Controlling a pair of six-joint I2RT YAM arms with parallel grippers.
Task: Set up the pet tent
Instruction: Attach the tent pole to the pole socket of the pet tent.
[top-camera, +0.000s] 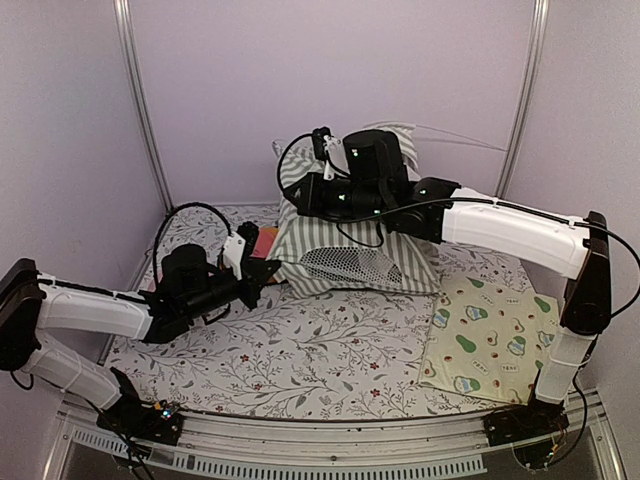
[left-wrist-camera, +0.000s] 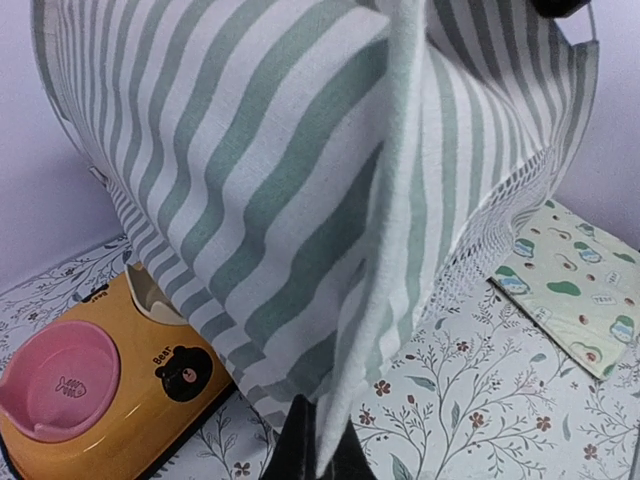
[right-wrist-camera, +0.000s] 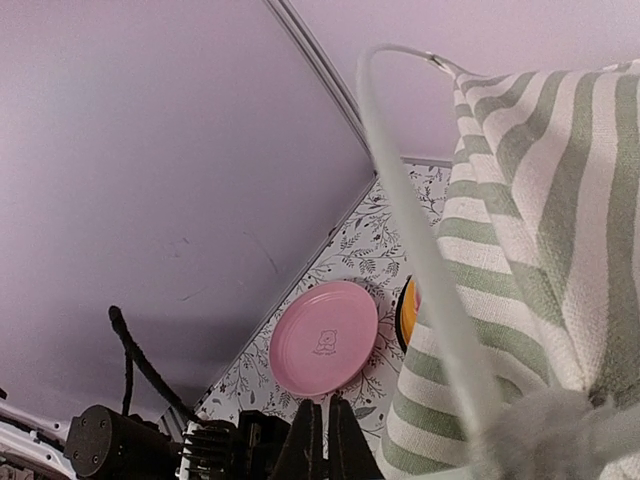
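Observation:
The pet tent (top-camera: 345, 255) of sage-green and white striped fabric stands half raised at the back middle, its mesh window (top-camera: 348, 266) facing the front. My left gripper (top-camera: 272, 270) is at its lower left corner. In the left wrist view it (left-wrist-camera: 322, 452) is shut on a hanging fabric edge of the tent (left-wrist-camera: 300, 180). My right gripper (top-camera: 297, 195) reaches over the tent's top left. In the right wrist view it (right-wrist-camera: 320, 425) is shut with nothing seen between its fingers. A thin white pole (right-wrist-camera: 420, 250) curves past beside the striped cloth (right-wrist-camera: 540, 230).
An orange double pet bowl (left-wrist-camera: 100, 390) with a pink dish (left-wrist-camera: 55, 380) sits left of the tent, partly under it. A pink plate (right-wrist-camera: 323, 338) lies by the left wall. The avocado-print mat (top-camera: 490, 335) lies at the right. A floral cloth (top-camera: 300, 350) covers the table.

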